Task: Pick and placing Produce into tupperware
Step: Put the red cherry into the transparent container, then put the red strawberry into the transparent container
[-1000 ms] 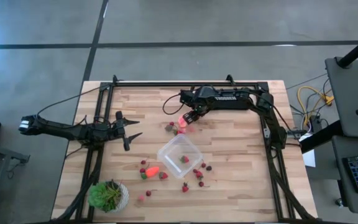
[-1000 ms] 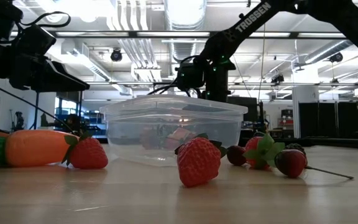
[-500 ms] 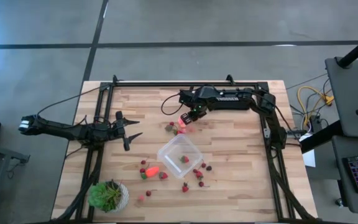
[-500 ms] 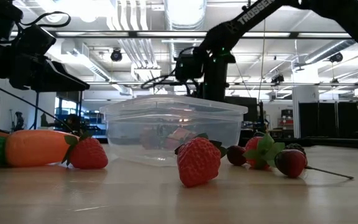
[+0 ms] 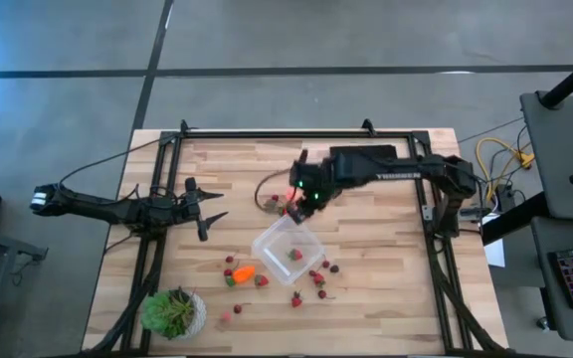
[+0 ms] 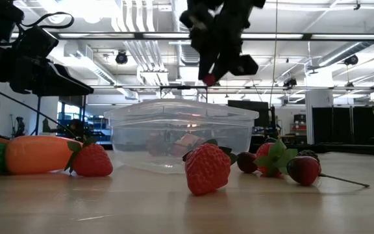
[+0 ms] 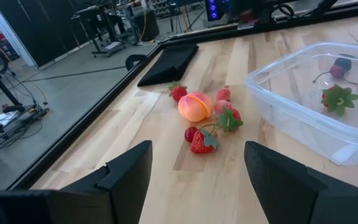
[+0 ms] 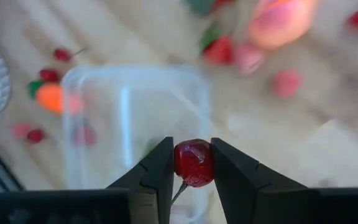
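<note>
Tupperware (image 5: 287,242) rim lies under right claw (image 8: 193,180).

Clear tupperware (image 5: 286,242) mid-table, one strawberry (image 5: 294,255) inside; cherry (image 8: 194,163) in right hand (image 8: 190,168) above.

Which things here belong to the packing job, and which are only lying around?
Job: right gripper holding a red cherry; clear container; loose strawberries; carrot; round fruit.
Idle: potted plant; black pad; left gripper.
</note>
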Controlling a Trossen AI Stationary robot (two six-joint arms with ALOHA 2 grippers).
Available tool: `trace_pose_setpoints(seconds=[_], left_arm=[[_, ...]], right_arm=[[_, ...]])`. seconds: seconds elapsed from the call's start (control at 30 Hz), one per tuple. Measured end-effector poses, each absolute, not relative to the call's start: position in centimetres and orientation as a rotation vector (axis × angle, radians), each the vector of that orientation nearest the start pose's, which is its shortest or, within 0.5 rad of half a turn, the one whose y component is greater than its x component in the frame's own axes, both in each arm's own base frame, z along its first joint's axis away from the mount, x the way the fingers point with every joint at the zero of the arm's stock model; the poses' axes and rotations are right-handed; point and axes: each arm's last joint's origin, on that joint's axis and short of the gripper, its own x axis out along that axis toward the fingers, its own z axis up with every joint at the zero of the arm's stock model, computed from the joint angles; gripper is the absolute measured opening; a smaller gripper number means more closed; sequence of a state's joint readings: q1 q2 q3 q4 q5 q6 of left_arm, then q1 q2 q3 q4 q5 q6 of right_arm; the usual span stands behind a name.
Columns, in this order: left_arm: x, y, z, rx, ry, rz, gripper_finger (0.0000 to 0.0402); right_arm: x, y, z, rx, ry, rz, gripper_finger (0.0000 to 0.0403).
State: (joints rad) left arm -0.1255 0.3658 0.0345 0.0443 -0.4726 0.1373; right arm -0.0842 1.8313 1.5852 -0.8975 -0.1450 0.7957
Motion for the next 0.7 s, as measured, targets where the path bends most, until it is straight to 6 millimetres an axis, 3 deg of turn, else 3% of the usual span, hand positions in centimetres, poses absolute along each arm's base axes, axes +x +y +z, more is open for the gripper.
trace_pose_setpoints(seconds=[0.13,0.3,0.5,0.7], left_arm=[[11.5,-0.1,14.9,0.22,0.299,0.326,0.0242],[11.5,-0.1,14.9,0.22,0.299,0.326,0.0242],[11.5,-0.1,14.9,0.22,0.298,0.326,0.0242],[11.5,-0.1,14.8,0.22,0.299,0.326,0.0242]], right_arm=[[38.8,0.3,26.4,0.847,1.096,-0.369,0.0096],[40.3,2.7,24.1,0.839,1.116,-0.344,0.01],[42.3,2.9,22.4,0.822,1.14,-0.35,0.0148],[43.1,1.6,23.8,0.722,1.11,-0.42,0.0219]])
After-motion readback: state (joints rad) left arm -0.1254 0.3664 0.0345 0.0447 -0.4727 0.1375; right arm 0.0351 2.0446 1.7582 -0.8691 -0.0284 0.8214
